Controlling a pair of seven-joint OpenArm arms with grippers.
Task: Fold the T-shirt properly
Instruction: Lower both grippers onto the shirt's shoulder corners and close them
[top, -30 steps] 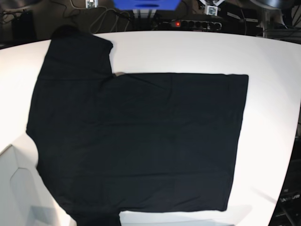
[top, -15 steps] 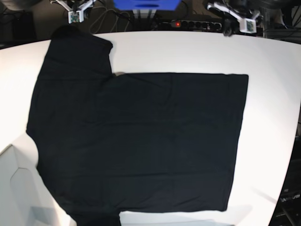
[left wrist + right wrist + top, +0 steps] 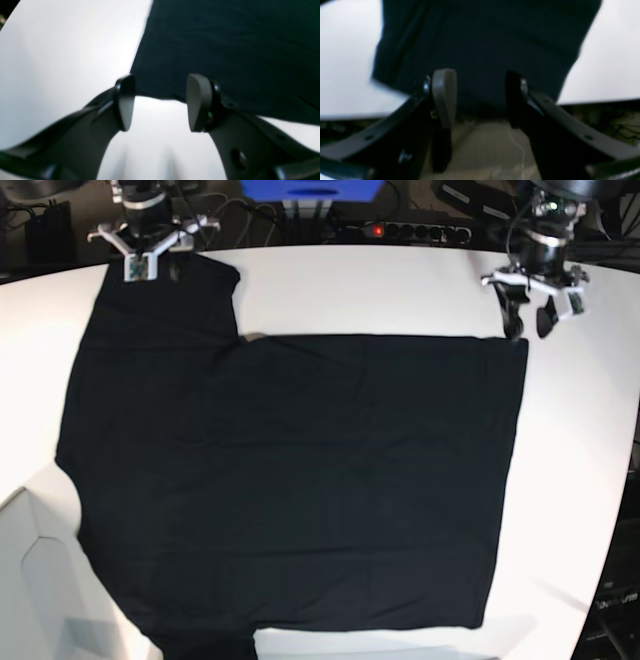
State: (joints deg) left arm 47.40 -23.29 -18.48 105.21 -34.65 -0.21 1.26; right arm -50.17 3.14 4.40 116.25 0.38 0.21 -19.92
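The black T-shirt (image 3: pixel 300 480) lies spread flat on the white table (image 3: pixel 380 290), one sleeve (image 3: pixel 165 300) reaching the far left edge. My left gripper (image 3: pixel 526 318) hangs open just over the shirt's far right corner (image 3: pixel 520 345). In the left wrist view the left gripper (image 3: pixel 161 102) has the shirt's hem (image 3: pixel 160 92) showing between its pads, which touch nothing. My right gripper (image 3: pixel 150 262) is open above the sleeve end. In the right wrist view the right gripper (image 3: pixel 481 97) frames the dark fabric (image 3: pixel 482 50) draped at the table's edge.
Behind the table run a power strip (image 3: pixel 415 230) with a red light, cables and a blue box (image 3: pixel 310 188). A white panel (image 3: pixel 35 580) sits at the near left corner. The table's right edge curves past the shirt.
Both arms have come in from the back and risen over the shirt's far edge. Their jaws have gone from shut to open. The shirt has not moved.
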